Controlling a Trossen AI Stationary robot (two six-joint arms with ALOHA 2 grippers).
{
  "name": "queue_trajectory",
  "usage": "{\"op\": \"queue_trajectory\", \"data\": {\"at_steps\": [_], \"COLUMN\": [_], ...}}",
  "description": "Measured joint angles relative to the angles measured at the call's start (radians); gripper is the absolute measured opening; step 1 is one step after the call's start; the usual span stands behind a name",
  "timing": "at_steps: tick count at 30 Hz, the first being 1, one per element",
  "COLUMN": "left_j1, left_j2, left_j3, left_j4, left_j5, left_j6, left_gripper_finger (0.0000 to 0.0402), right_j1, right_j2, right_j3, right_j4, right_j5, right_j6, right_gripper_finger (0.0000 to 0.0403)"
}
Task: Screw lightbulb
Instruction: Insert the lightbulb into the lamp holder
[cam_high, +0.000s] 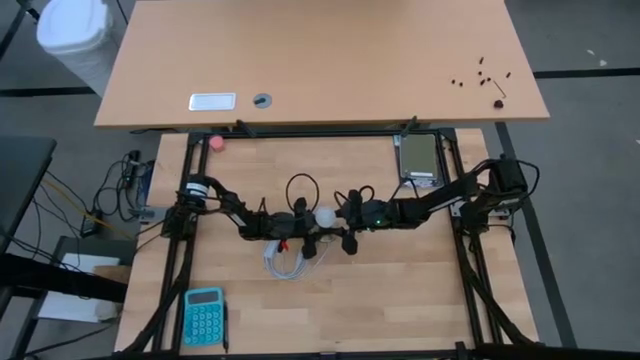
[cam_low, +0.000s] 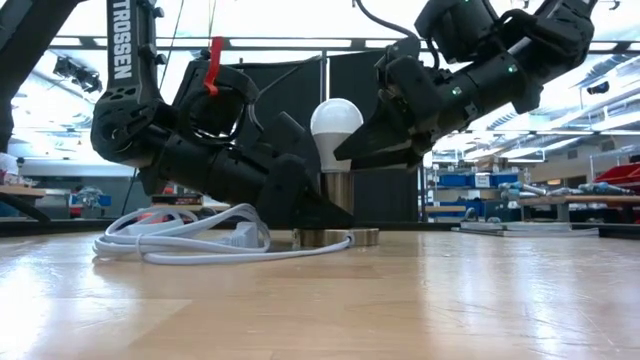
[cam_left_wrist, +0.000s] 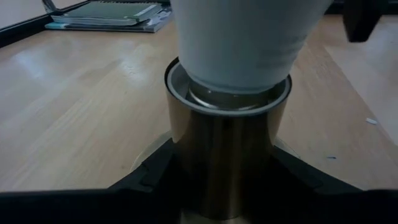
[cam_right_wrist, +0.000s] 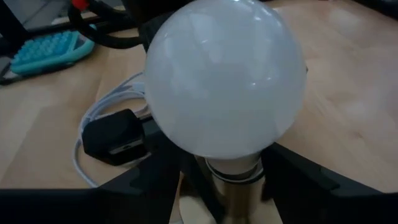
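The white frosted lightbulb (cam_low: 336, 122) stands upright with its screw base inside the rim of a metallic socket tube (cam_low: 337, 200). The tube rises from a round base disc (cam_low: 336, 238) at the table's middle. My left gripper (cam_high: 303, 222) comes from the table's left and is shut on the socket tube. My right gripper (cam_low: 362, 148) comes from the right, tilted down, and is open. Its fingers (cam_right_wrist: 298, 183) stand on either side of the bulb's narrow lower part, under the globe (cam_right_wrist: 224, 74). No touch shows. My left gripper pinches the socket's upright metal tube (cam_left_wrist: 224, 155) between its two fingers (cam_left_wrist: 155, 177), below the tube's rim. The fingers come nearly level from the table's left, slanting a little down. The socket stands upright on its base disc on the table, with the bulb in its top.
A coiled white cord (cam_low: 180, 242) with a white plug (cam_right_wrist: 115, 138) lies just near of the socket. A teal calculator (cam_high: 204, 316) sits at the near left, a pink ball (cam_high: 216, 142) at the far left, and a grey book (cam_high: 418, 158) at the far right.
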Motion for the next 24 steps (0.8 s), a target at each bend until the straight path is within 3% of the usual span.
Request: {"op": "queue_trajectory", "data": {"at_steps": [13, 24], "left_j1": [0.003, 0.004], "left_j2": [0.0, 0.0], "left_j3": [0.0, 0.0], "left_j4": [0.001, 0.0], "left_j5": [-0.009, -0.005], "left_j6": [-0.003, -0.004], "left_gripper_finger": [0.0177, 0.0177], "right_j1": [0.003, -0.027], "right_j2": [0.06, 0.138], "right_j3": [0.0, 0.002], "right_j4": [0.11, 0.234], "right_j5": [0.074, 0.036], "right_j6": [-0.051, -0.15], "right_gripper_finger": [0.0229, 0.0229]}}
